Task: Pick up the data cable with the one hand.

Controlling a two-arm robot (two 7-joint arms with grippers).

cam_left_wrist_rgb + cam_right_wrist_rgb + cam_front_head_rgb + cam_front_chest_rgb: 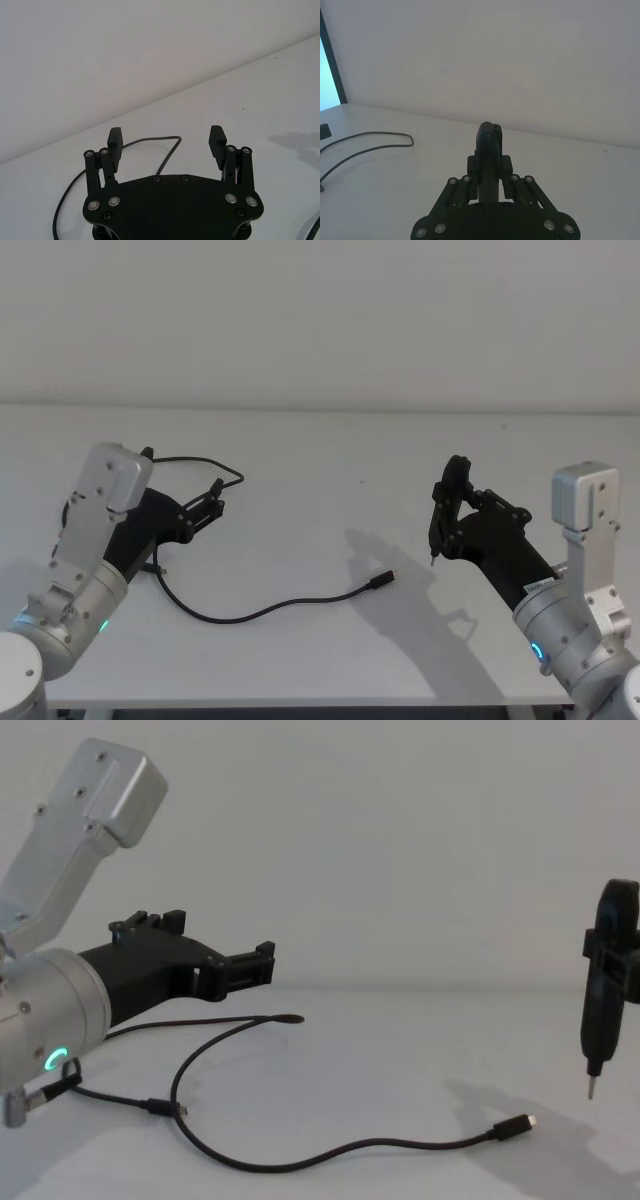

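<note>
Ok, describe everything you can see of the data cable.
The data cable is thin, black and flexible, lying slack on the white table. One end, a small black plug with a metal tip, lies free near the table's middle. From there it curves toward the robot's left, passes under the left arm and loops back beyond the open left gripper, which hovers above it without touching. The right gripper, shut on a pin-tipped tool, is well apart.

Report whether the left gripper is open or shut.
Open: the fingers of the left gripper stand wide apart, gripping nothing; the data cable lies on the table. The right gripper is shut on a pin-tipped tool.
</note>
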